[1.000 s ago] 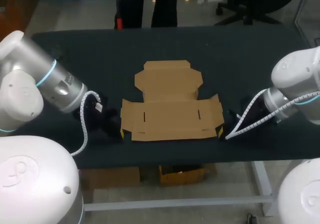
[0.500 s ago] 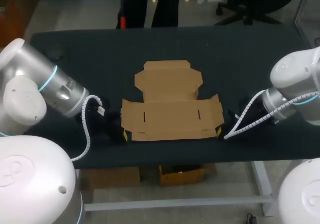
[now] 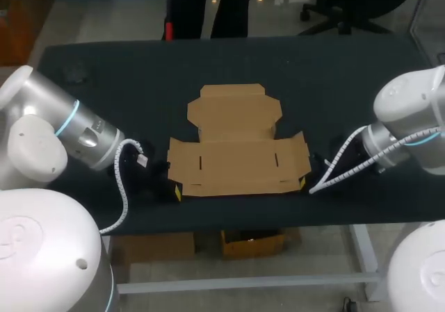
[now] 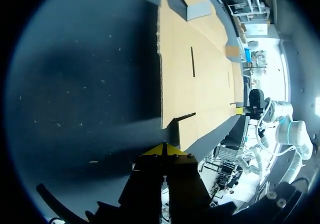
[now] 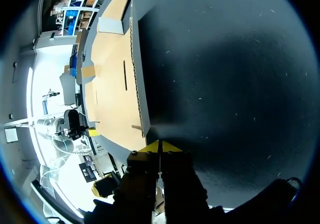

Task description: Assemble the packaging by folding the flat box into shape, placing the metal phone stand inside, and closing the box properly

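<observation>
— What did we get from the head view?

— The flat box (image 3: 236, 159) lay unfolded in the middle of the table (image 3: 125, 76), its lid panel toward twelve o'clock. Our left gripper (image 3: 176, 192) sat at the box's seven o'clock corner and our right gripper (image 3: 303, 183) at its five o'clock corner, each just beside the cardboard edge. Only a yellow tip of each showed there, so we could not judge the jaws.

— And the left wrist view?

— There the left gripper (image 4: 163, 146) had its jaws pressed together, holding nothing. The box's near corner lay just ahead, at one o'clock of the tips, with a small flap (image 4: 186, 117) lifted off the table. The right gripper (image 4: 240, 111) showed at the sheet's far corner.

— The right wrist view?

— We saw its jaws (image 5: 160, 145) closed tight too, and empty. The box (image 5: 115, 89) lay ahead at eleven o'clock, a narrow slot (image 5: 125, 76) cut in its panel, with the left gripper (image 5: 92, 132) at the far corner.
</observation>
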Controlling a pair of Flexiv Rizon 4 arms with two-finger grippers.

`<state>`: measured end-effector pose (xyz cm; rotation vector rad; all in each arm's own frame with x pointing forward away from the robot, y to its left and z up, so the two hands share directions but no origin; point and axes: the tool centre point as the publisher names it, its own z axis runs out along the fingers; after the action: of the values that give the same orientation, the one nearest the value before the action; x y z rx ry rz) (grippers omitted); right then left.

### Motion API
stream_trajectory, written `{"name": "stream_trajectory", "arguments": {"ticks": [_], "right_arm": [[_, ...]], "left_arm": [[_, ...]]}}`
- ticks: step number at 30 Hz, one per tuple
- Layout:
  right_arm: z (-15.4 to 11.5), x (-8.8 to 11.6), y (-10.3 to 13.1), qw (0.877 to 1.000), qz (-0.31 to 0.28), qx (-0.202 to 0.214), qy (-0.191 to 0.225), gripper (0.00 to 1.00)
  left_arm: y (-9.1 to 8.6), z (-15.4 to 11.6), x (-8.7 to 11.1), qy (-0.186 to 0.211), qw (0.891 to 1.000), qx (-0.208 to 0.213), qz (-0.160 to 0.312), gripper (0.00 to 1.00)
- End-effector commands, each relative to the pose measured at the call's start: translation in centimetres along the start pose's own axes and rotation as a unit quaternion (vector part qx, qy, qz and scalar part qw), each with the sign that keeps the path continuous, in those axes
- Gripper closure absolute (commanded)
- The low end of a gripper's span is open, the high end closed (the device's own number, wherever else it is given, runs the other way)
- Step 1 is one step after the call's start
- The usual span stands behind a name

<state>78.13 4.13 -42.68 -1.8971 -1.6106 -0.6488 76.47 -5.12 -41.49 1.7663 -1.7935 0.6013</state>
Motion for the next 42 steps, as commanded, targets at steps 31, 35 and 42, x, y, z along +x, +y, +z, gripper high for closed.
{"name": "stream_trajectory", "arguments": {"ticks": [31,35,42], "right_arm": [[-0.5,1.0,0.6,1.000,-0.004,-0.013,0.014,1.00],[-0.5,1.2,0.6,1.000,-0.006,-0.013,0.013,1.00],[-0.4,1.6,0.6,1.000,-0.009,-0.014,0.011,1.00]], "left_arm": [[-0.3,0.9,2.1,-0.009,0.999,0.018,0.031,1.00],[-0.3,1.0,2.3,-0.010,0.999,0.020,0.033,1.00],[-0.4,1.0,2.5,-0.013,0.999,0.028,0.029,1.00]]}}
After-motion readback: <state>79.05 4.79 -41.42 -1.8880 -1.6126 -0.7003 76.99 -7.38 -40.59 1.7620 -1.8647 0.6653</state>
